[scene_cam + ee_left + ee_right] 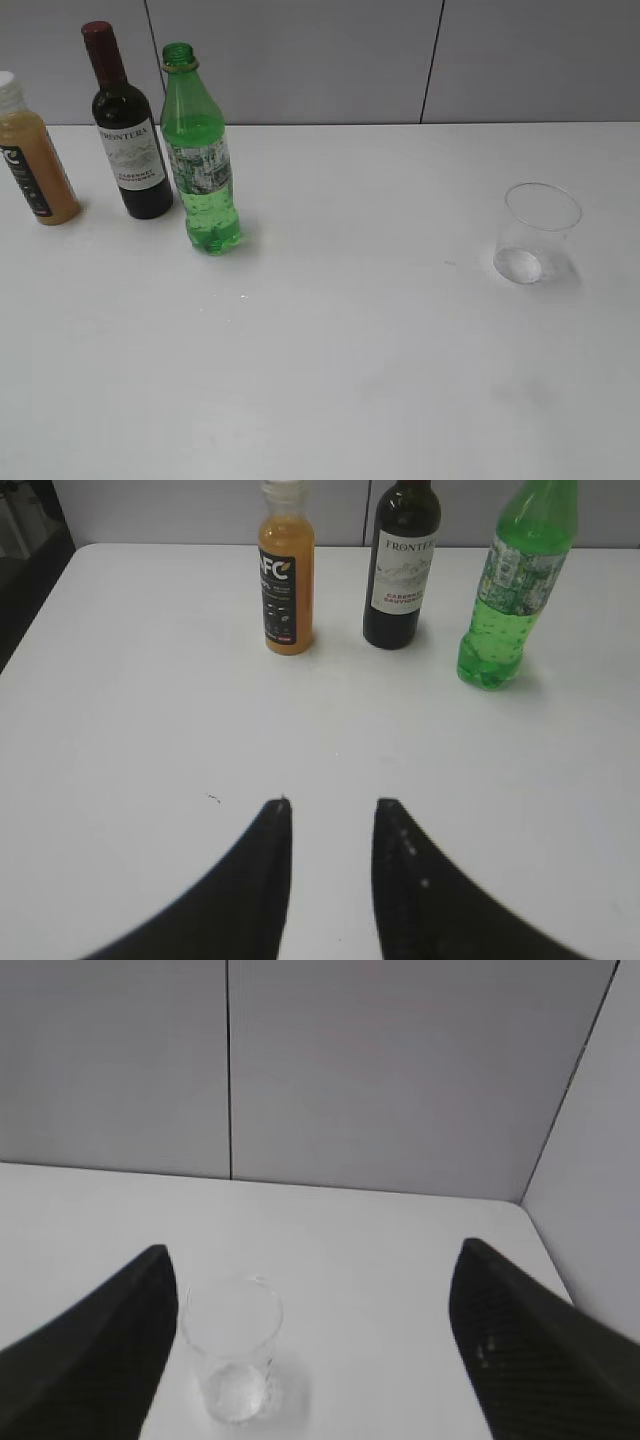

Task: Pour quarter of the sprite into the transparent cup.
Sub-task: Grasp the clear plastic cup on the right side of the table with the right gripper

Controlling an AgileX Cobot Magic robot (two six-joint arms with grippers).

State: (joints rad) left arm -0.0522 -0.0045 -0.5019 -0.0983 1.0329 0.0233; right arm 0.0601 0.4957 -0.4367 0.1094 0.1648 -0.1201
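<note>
The sprite (pixel 200 160), a tall green capless bottle with a green-and-white label, stands upright at the back left of the white table; it also shows in the left wrist view (pixel 515 580). The transparent cup (pixel 537 234) stands upright at the right, and in the right wrist view (pixel 232 1347) it sits just inside the left finger. My left gripper (pixel 332 805) is open and empty, well short of the bottles. My right gripper (pixel 315 1260) is wide open and empty, still short of the cup. Neither gripper shows in the exterior view.
A dark wine bottle (pixel 127 130) with a white label stands just left of the sprite; it also shows in the left wrist view (pixel 403 565). An orange juice bottle (pixel 32 155) stands further left, seen too in the left wrist view (pixel 286 575). A grey wall (pixel 400 55) backs the table (pixel 350 350).
</note>
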